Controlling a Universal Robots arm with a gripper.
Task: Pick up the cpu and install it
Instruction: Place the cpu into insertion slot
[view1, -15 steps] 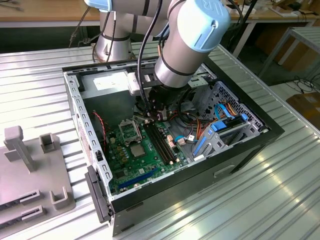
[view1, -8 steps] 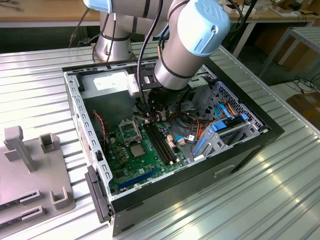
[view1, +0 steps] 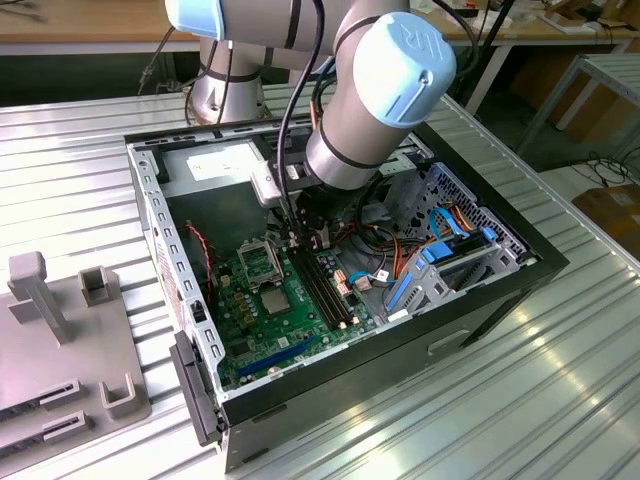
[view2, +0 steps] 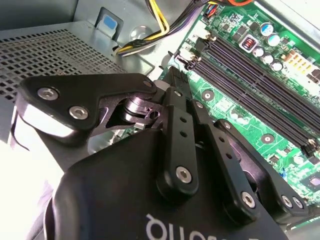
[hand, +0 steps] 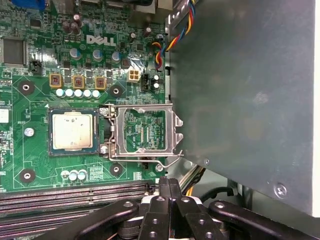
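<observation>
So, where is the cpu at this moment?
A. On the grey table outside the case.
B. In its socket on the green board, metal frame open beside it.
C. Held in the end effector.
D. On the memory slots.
B: in the first wrist view the cpu lies flat in the socket, the metal frame open beside it, apart from the end effector.

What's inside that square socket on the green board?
The cpu lies flat inside the socket, its silver top showing. The metal clamp frame stands swung open beside it. Whatever lies beneath the chip is covered.
</observation>
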